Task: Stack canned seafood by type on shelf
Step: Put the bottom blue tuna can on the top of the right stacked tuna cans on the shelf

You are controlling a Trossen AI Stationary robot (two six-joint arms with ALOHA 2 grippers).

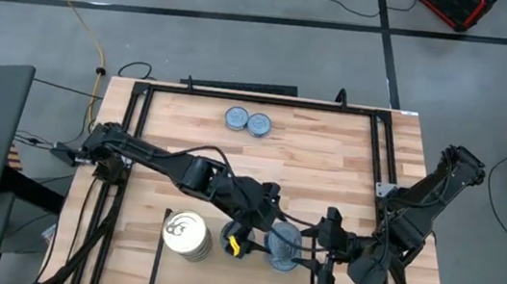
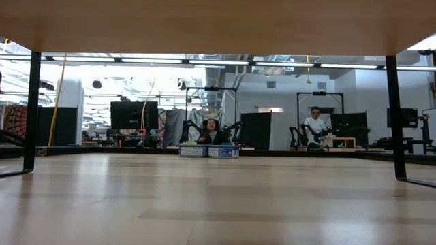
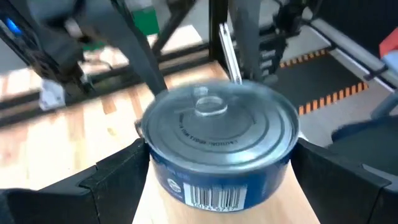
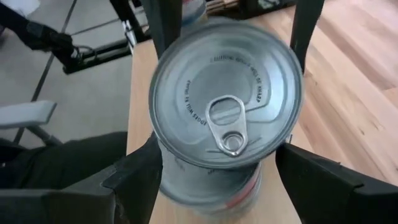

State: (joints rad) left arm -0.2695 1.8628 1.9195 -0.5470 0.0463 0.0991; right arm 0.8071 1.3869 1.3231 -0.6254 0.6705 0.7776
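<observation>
High view: two dark arms meet over the near part of the light wood plank table (image 1: 329, 161).
Left gripper (image 1: 268, 241): fingers spread wide on either side of a flat round silver-topped, blue-sided tin (image 3: 217, 140), which is held in the air.
Right gripper (image 1: 313, 248): wide too, flanking the same tin.
Pale-topped tin stack (image 1: 186, 235): just beside, on the shelf patch (image 1: 219, 264).
Two more silver-topped tins (image 1: 247, 121): at the far edge, touching.

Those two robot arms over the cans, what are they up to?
They are sorting tins into stacks on the shelf. Both grippers meet at a silver-topped tin held in the air: the left gripper and the right gripper each stand wide around it. A pale-topped stack stands beside it. Two more silver tins wait at the table's far side.
</observation>
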